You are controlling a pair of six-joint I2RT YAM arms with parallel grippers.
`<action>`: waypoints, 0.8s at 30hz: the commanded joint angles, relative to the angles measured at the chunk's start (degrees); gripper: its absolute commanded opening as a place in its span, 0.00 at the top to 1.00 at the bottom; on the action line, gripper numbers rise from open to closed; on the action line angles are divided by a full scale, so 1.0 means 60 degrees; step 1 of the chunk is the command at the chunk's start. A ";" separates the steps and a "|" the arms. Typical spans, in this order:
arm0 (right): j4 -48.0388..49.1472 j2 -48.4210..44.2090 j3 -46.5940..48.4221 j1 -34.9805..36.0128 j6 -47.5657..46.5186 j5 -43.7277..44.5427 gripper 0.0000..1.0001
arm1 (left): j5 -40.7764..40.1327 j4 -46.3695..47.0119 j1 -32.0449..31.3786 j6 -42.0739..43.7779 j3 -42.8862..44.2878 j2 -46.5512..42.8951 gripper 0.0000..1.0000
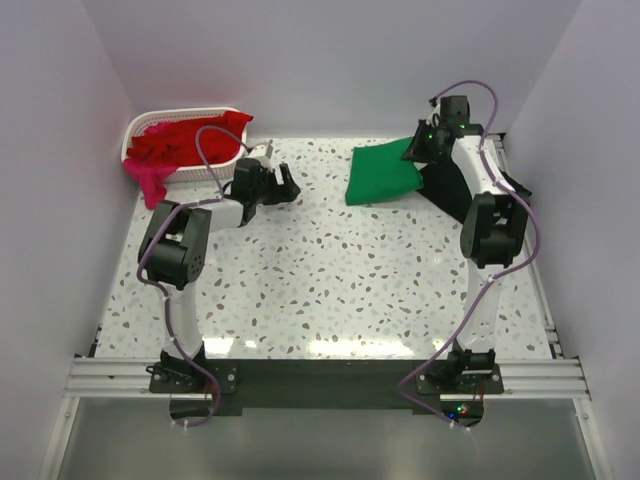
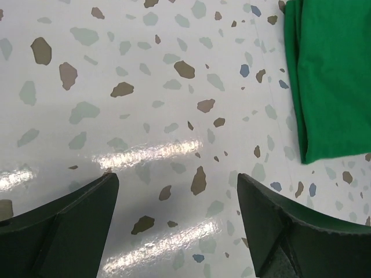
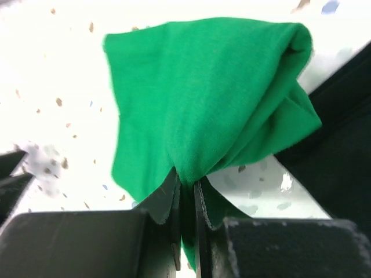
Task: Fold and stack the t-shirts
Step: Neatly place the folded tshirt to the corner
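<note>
Red t-shirts piled in the white basket far left, pink one drooping over its rim. Left tool spread wide over the speckled table, empty. Right tool is pinching the green t-shirt by its edge, black one alongside.

The basket sits on the counter in the far left corner. A heap of shirts lies in it, and one shirt hangs out over its near left rim onto the counter. Just right of the basket and a little nearer, the left fingers hang spread above bare counter. A folded shirt lies at the far right of the counter, well apart from the basket. Its far right corner is pinched between the right fingers and lifted. Another shirt lies touching its right side, partly under the right arm.
</note>
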 commanded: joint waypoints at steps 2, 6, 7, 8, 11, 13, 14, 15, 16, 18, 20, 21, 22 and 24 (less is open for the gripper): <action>-0.0669 0.0260 0.1668 -0.0227 -0.0062 0.0331 1.00 | -0.0015 0.0392 0.0222 0.0206 -0.0059 -0.0493 0.12; -0.0846 0.0437 0.2475 -0.0257 0.0041 0.0375 1.00 | 0.0073 0.0422 0.0325 0.0162 -0.0044 -0.0376 0.12; -0.0919 0.0481 0.2651 -0.0257 0.0070 0.0418 1.00 | 0.0087 0.0436 0.0354 0.0162 -0.0059 -0.0332 0.12; -0.1035 0.0496 0.2813 -0.0561 0.0055 0.0433 1.00 | 0.0131 0.0436 0.0369 0.0148 -0.0059 -0.0317 0.12; -0.1183 0.0496 0.3413 -0.0739 0.0157 0.0448 1.00 | 0.0161 0.0451 0.0413 0.0118 -0.0059 -0.0258 0.12; -0.1183 0.0379 0.3517 -0.0857 0.0231 0.0434 1.00 | 0.0190 0.0465 0.0428 0.0118 -0.0088 -0.0244 0.12; -0.1183 0.0335 0.3648 -0.0959 0.0246 0.0419 1.00 | 0.0205 0.0480 0.0442 0.0089 -0.0074 -0.0243 0.12; -0.1183 0.0291 0.3751 -0.1003 0.0260 0.0404 1.00 | 0.0234 0.0480 0.0442 0.0103 -0.0073 -0.0243 0.12; -0.1227 0.0276 0.3868 -0.1076 0.0275 0.0375 1.00 | 0.0249 0.0495 0.0442 0.0075 -0.0088 -0.0229 0.12; -0.1329 0.0218 0.4190 -0.1267 0.0319 0.0287 1.00 | 0.0278 0.0509 0.0442 0.0060 -0.0088 -0.0200 0.12; -0.1388 0.0174 0.4410 -0.1442 0.0377 0.0127 1.00 | 0.0307 0.0509 0.0442 0.0045 -0.0088 -0.0199 0.12; -0.1403 0.0145 0.4425 -0.1516 0.0406 0.0053 1.00 | 0.0336 0.0524 0.0457 0.0045 -0.0088 -0.0185 0.12; -0.1359 0.0057 0.4425 -0.1589 0.0436 -0.0020 1.00 | 0.0337 0.0524 0.0457 0.0030 -0.0088 -0.0170 0.12; -0.1359 -0.0031 0.4411 -0.1736 0.0480 -0.0195 1.00 | 0.0366 0.0539 0.0457 0.0001 -0.0088 -0.0156 0.12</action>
